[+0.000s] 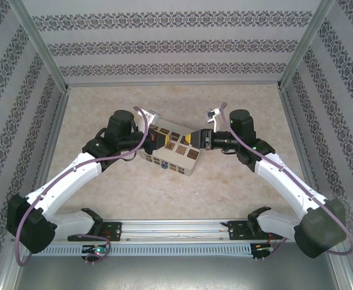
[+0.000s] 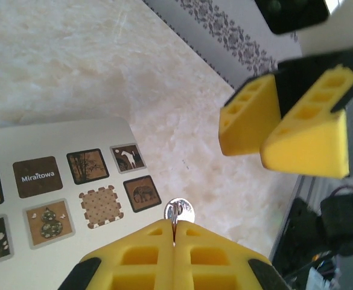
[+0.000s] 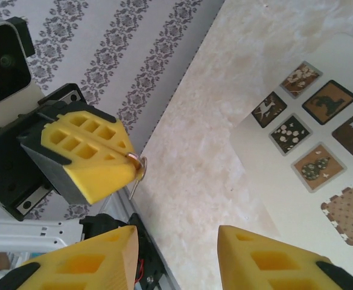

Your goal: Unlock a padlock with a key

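My left claw (image 2: 174,232) is clenched on the tiny silvery metal key (image 2: 180,211), round head poking past the fingertips. My right claw (image 3: 176,241) faces it, released and empty, near the cream box with brown picture tiles (image 2: 55,142).

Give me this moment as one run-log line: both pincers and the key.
left pincer: shut on key | right pincer: open, empty, facing left pincer | cream box: close by

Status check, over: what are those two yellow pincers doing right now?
Left pincer shut on the key. Right pincer open, empty, facing it close by. Cream box lies below them; nothing between the pincers.
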